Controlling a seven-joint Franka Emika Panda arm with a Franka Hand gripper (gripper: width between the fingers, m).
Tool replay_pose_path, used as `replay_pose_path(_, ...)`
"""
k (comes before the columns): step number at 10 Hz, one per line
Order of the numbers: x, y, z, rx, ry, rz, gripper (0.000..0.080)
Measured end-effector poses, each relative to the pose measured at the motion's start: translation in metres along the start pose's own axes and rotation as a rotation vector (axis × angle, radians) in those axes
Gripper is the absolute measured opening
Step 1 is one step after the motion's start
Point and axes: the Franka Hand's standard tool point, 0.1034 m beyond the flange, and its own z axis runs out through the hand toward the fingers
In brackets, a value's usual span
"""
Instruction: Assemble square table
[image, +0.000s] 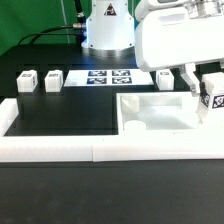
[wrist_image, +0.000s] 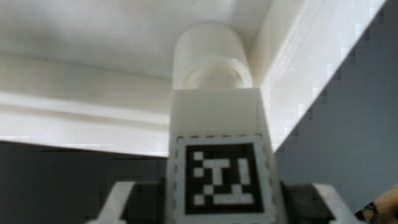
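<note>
Tabletop (image: 150, 110): lay flat inside the border wall (image: 50, 150), at the exterior view's right.
Held leg (image: 212, 98) (wrist_image: 222, 100): hung over the tabletop's right edge.
Gripper (image: 205, 92) (wrist_image: 222, 205): closed on the held leg's tagged end.
Loose legs (image: 27, 80): stood behind, near the marker board (image: 108, 76).

Cut off by the wrist view's edge — lower end of leg post (wrist_image: 217, 150), most of both fingers (wrist_image: 128, 208). Partly hidden behind the arm (image: 175, 40), exterior view: tabletop (image: 150, 112).
</note>
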Motion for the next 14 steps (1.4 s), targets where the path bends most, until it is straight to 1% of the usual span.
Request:
replay_pose_path(3,-0.0013,0.0002,0.0002,-0.002,0.010,0.009,0.0291)
replay_pose_path(4,-0.0014,0.0003,0.0002,-0.002,0.009,0.009,0.0489)
replay_pose_path(5,-0.0015,0.0003,0.0003,-0.002,0.009,0.009,0.0489)
replay_pose_path(6,-0.0015,0.0003,0.0003,-0.002,0.009,0.008,0.0612)
replay_pose_path(7,-0.0015,0.0002,0.0003,-0.002,0.009,0.008,0.0612)
replay_pose_path(8,-0.0015,0.0003,0.0003,-0.002,0.009,0.008,0.0644)
replay_pose_path(12,-0.0016,0.0003,0.0003,-0.002,0.009,0.007,0.0648)
replay_pose_path(13,-0.0028,0.0022,-0.0001,-0.003,-0.004,0.035,0.0648)
replay_pose_path(14,-0.0058,0.0063,-0.0065,-0.002,-0.070,0.114,0.0648)
